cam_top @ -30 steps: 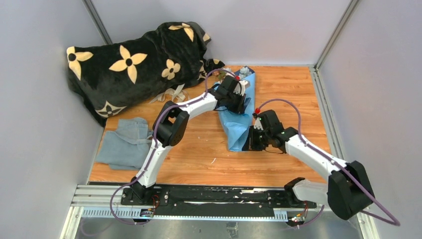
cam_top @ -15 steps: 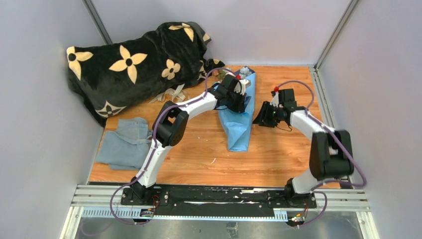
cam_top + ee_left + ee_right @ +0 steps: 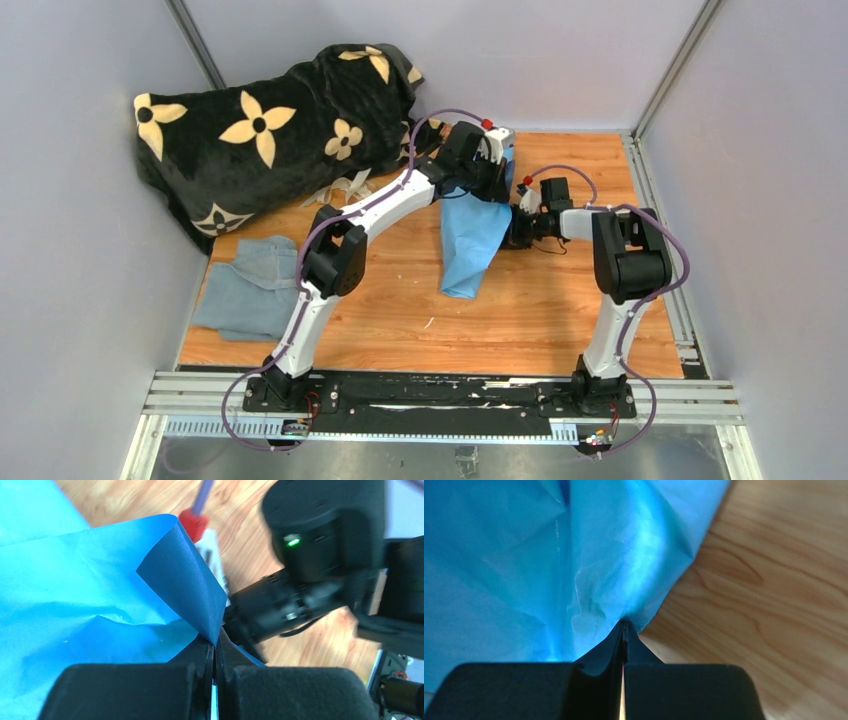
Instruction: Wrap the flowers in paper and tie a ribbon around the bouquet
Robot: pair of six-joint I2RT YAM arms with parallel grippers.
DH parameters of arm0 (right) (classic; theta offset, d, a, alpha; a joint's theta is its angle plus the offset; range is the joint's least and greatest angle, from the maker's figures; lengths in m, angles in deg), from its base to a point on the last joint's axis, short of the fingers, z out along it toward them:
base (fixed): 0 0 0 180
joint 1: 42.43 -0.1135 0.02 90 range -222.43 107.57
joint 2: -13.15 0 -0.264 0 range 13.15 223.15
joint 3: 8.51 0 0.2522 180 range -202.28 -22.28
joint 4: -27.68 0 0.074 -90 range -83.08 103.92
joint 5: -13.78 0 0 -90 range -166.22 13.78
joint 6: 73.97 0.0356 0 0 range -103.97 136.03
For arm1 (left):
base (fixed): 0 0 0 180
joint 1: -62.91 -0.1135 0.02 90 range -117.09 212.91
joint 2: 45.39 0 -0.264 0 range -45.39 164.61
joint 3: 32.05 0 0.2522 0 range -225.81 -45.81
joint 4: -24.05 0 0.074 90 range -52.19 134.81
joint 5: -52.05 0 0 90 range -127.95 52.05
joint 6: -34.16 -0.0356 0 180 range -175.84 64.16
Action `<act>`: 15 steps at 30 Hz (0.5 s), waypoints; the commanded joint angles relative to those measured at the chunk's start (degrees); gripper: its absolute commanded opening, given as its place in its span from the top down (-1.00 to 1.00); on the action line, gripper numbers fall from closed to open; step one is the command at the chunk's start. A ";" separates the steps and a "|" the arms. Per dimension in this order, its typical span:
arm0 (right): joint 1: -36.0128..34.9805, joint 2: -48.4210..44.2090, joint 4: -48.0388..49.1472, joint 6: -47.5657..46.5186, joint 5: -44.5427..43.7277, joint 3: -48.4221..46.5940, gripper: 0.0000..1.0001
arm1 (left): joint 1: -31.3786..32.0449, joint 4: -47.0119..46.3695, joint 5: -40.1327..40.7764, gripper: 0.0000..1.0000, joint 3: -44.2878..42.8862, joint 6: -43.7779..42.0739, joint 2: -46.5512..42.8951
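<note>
Fingers (image 3: 600,657) tight on paper (image 3: 514,565) edge

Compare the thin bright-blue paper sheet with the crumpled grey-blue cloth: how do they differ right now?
The paper is bright blue; the cloth is duller grey-blue. The paper is pinched by the left gripper and the right gripper; the cloth lies free of both. The paper sits centrally; the cloth lies far left. Both are soft and creased.

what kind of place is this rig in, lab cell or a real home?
Probably a lab test cell, not a home: plain grey walls with metal corner posts box in a wood-top table, and a metal mounting rail runs along its near edge.
</note>
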 commanded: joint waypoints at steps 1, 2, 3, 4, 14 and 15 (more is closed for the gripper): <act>-3.18 4.71 6.10 2.73 2.60 0.02 1.00 | 1.56 -0.49 -2.86 1.00 -2.55 1.13 -1.42; -3.69 5.00 7.23 3.66 3.11 0.01 1.00 | 1.56 -0.70 -2.92 1.00 -2.42 1.26 -1.00; -4.08 5.08 7.68 4.38 3.48 -0.04 1.00 | 1.56 -0.73 -2.86 1.00 -2.21 1.11 -0.47; -4.33 4.85 8.26 4.90 3.73 0.03 1.00 | 1.56 -0.72 -2.66 1.00 -1.84 0.75 0.01; -3.41 -11.10 1.31 3.87 -7.75 7.86 0.74 | 1.30 -1.64 2.44 1.00 2.39 -3.40 2.87; -3.42 -12.91 -1.02 3.49 -9.77 8.56 0.72 | 1.30 -1.65 2.64 1.00 2.13 -3.52 3.00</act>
